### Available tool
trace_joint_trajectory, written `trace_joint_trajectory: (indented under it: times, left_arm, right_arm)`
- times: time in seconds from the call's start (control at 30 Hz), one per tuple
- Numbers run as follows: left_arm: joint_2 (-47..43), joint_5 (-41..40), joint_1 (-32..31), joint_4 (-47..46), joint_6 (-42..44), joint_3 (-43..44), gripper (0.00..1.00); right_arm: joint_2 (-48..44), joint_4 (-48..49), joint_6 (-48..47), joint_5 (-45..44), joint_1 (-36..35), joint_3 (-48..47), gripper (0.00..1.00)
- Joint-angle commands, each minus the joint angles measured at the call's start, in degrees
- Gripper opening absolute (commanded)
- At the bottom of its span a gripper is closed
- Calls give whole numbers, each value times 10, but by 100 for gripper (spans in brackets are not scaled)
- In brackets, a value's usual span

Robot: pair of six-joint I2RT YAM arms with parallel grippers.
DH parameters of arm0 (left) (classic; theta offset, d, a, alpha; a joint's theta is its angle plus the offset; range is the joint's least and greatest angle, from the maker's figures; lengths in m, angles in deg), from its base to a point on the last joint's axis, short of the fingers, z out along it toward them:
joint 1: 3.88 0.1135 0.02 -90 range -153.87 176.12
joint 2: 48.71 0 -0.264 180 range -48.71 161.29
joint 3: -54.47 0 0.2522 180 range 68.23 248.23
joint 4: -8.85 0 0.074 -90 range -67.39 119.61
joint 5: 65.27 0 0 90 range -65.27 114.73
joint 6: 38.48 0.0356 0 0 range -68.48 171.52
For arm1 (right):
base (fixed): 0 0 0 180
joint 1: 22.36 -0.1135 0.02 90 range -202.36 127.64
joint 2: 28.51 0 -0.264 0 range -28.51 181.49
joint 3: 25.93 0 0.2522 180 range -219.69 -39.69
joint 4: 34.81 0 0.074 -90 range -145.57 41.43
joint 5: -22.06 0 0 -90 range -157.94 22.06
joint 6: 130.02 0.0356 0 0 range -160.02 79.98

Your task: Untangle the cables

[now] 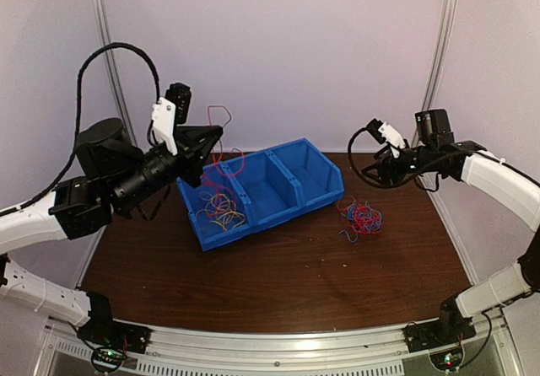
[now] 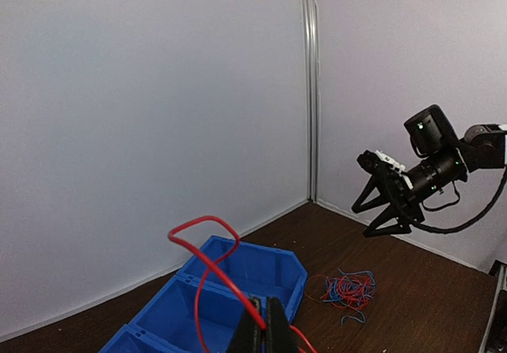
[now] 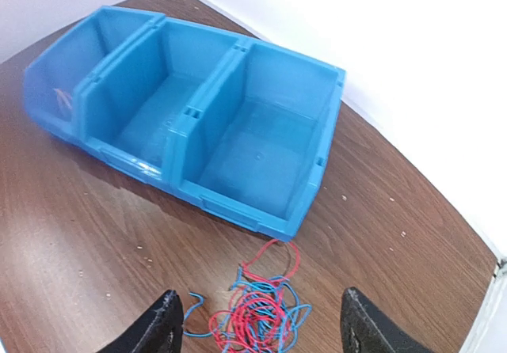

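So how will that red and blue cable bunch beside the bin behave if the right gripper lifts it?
Probably floppy: the red cable in the left gripper arcs and droops rather than holding a line. The bunch likely comes up as one clump, since its loops cross each other. Thin strands might slip out.

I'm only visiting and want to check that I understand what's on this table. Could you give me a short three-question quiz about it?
1. True or false: the left gripper is pinching a red cable held up above the blue bin.
2. Where does the red-and-blue bundle lie? A inside the bin's middle compartment; B on the table beside the bin; C draped over the bin's rim.
3. Fill in: the right gripper hovers over that bundle with its jaws ____.
Key: 1 true; 2 B; 3 open.
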Motion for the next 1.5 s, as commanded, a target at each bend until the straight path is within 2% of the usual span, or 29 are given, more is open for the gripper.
trace_joint_trajectory:
  times: [0.0, 0.3, 0.43, 0.87, 1.07, 1.1, 1.13, 1.17, 1.2, 1.23, 1.27, 1.37, 1.43, 1.47]
  left_arm:
    - [42, 51, -3, -91, -40, -16, 0]
    - [118, 89, -3, -160, -93, -1, 0]
    - [137, 99, -3, -180, -107, 21, 0]
    - [147, 133, -2, -188, -129, 76, 0]
    - [146, 135, -3, -182, -128, 88, 0]
    - [145, 135, -3, -183, -128, 88, 0]
    - [146, 135, -2, -184, -129, 88, 0]
    - [145, 135, -3, -184, -129, 89, 0]
    - [144, 134, -2, -183, -128, 89, 0]
    - [143, 133, -3, -182, -128, 89, 0]
    - [142, 131, -3, -181, -127, 89, 0]
    - [137, 126, -3, -177, -124, 86, 0]
    - [133, 122, -2, -175, -120, 83, 0]
    - [130, 120, -3, -174, -118, 81, 0]
  right_arm:
    - [-13, -15, 4, 110, -43, 10, 67]
    - [58, 43, 56, 221, -156, -62, 68]
    - [98, 75, 74, 237, -190, -86, 70]
    - [160, 167, 132, 317, -236, -99, 70]
    - [186, 213, 173, 327, -252, -117, 70]
    - [191, 218, 178, 331, -254, -121, 67]
    - [195, 224, 184, 335, -255, -123, 60]
    - [199, 234, 195, 338, -255, -123, 49]
    - [202, 242, 205, 338, -254, -123, 33]
    - [203, 246, 210, 339, -254, -121, 24]
    - [202, 247, 213, 337, -254, -119, 18]
    - [187, 247, 213, 326, -253, -98, 12]
    - [174, 248, 207, 322, -250, -81, 0]
    - [168, 248, 204, 320, -249, -72, 0]
